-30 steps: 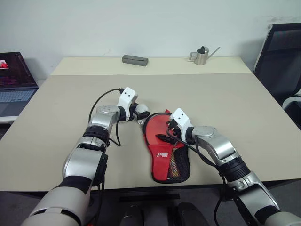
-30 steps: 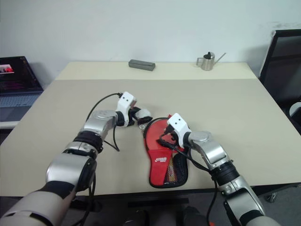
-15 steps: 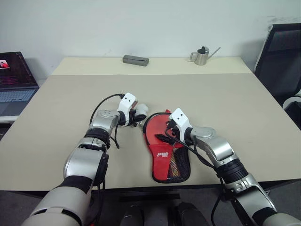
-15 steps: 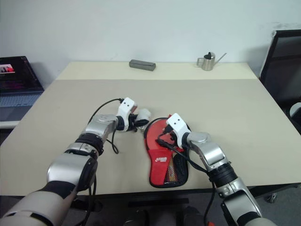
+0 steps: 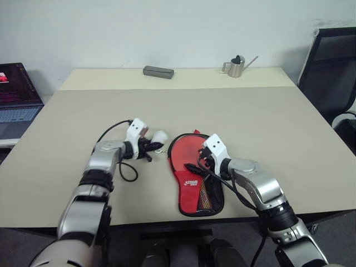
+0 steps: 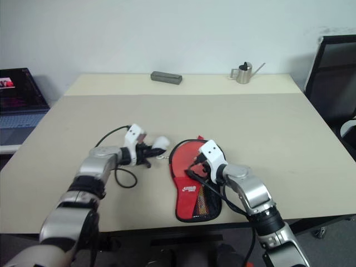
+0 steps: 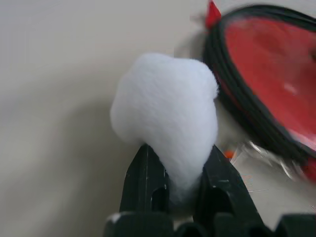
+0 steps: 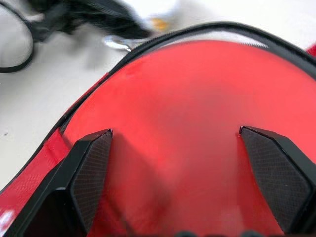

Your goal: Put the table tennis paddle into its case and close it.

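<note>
The case (image 5: pixel 192 169) lies flat on the table, red side up, its white logo and mesh pocket toward the near edge, and black zipper edge (image 8: pixel 207 29) around the round end. The table tennis paddle is hidden. Just left of the case's round end, my left gripper (image 5: pixel 150 146) is shut on a white fluffy ball (image 7: pixel 165 116); a metal ring (image 8: pixel 116 42) lies between the ball and the zipper edge. My right gripper (image 8: pixel 175 143) is open over the red face, fingers (image 8: pixel 91 168) spread wide with nothing between them.
A small grey box (image 5: pixel 158 72) and a metal watering can (image 5: pixel 238 65) stand at the table's far edge. A laptop (image 5: pixel 16 92) sits on a side surface at far left. A black chair (image 5: pixel 328 72) is at the right.
My left gripper went from open to shut on the white ball and drew back to the left. My right gripper pulled back slightly over the case and stayed open.
</note>
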Action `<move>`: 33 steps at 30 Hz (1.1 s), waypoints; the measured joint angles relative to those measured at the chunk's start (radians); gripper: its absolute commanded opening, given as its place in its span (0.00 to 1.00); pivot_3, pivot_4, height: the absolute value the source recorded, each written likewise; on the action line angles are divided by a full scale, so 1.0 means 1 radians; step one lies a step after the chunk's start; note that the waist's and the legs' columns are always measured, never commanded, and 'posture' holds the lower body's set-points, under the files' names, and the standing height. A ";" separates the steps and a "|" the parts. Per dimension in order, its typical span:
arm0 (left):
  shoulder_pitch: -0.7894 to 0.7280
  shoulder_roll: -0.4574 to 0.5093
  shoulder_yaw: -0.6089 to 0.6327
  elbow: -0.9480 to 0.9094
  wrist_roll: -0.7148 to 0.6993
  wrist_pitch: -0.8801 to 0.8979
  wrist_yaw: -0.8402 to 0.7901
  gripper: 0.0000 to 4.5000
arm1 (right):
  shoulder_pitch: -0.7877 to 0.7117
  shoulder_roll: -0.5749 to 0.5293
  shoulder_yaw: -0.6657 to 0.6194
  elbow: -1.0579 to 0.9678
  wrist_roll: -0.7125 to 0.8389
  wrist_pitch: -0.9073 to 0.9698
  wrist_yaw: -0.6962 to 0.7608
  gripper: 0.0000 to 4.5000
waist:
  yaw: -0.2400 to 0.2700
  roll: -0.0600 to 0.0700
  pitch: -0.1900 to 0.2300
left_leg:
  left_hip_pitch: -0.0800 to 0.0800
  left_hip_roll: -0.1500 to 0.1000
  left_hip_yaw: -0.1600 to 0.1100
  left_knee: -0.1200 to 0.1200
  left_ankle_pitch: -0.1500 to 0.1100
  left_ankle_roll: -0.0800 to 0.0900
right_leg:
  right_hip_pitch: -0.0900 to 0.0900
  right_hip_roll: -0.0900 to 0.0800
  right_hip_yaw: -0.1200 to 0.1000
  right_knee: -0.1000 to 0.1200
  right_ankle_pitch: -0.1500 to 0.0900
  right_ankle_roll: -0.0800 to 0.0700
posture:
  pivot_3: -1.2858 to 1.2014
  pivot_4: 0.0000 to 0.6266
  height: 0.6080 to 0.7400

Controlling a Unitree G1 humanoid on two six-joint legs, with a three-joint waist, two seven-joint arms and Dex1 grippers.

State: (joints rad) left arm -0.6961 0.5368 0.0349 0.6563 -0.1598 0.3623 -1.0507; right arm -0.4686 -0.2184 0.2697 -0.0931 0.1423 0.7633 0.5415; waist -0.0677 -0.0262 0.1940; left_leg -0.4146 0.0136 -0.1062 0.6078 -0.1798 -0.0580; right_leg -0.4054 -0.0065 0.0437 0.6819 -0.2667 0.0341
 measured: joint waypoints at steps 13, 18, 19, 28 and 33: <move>0.078 0.079 0.048 -0.269 -0.115 0.181 0.025 0.06 | -0.148 0.081 0.030 0.291 -0.049 -0.143 -0.001 1.00 | -0.013 -0.005 -0.003 | 0.020 0.002 0.001 -0.001 0.003 -0.004 | 0.016 0.000 0.000 -0.002 0.002 -0.009 | 0.52 0.24 1.00; 0.078 0.080 0.045 -0.298 -0.116 0.202 0.036 0.06 | -0.231 0.103 0.035 0.455 -0.068 -0.242 0.029 1.00 | -0.016 -0.005 -0.003 | 0.019 0.002 0.001 -0.001 0.003 -0.004 | 0.016 0.000 0.000 -0.002 0.002 -0.008 | 0.52 0.24 1.00; 0.078 0.081 0.042 -0.305 -0.117 0.202 0.036 0.06 | -0.242 0.108 0.036 0.479 -0.075 -0.261 0.032 1.00 | -0.016 -0.005 -0.003 | 0.020 0.002 0.001 -0.002 0.003 -0.004 | 0.016 0.000 0.000 -0.002 0.002 -0.008 | 0.52 0.24 1.00; -0.024 0.074 -0.041 -0.154 -0.036 0.075 0.042 0.06 | -0.213 0.110 0.038 0.516 -0.086 -0.350 0.041 1.00 | -0.013 -0.005 -0.008 | 0.022 0.001 0.000 -0.009 0.003 -0.004 | 0.016 0.000 -0.001 -0.003 0.003 -0.006 | 0.52 0.24 1.00; -0.175 0.000 -0.107 0.107 0.061 -0.119 0.091 0.06 | -0.178 0.116 0.038 0.488 -0.088 -0.357 0.027 1.00 | -0.013 -0.005 -0.015 | 0.022 0.001 0.001 -0.009 0.003 -0.004 | 0.017 0.000 -0.001 -0.004 0.001 -0.007 | 0.52 0.24 1.00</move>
State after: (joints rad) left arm -0.8712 0.5372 -0.0723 0.7637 -0.0984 0.2435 -0.9598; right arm -0.6462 -0.1027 0.3078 0.3947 0.0542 0.4062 0.5688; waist -0.0805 -0.0314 0.1792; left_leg -0.3924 0.0143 -0.1051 0.5986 -0.1771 -0.0624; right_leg -0.3886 -0.0065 0.0432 0.6776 -0.2656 0.0266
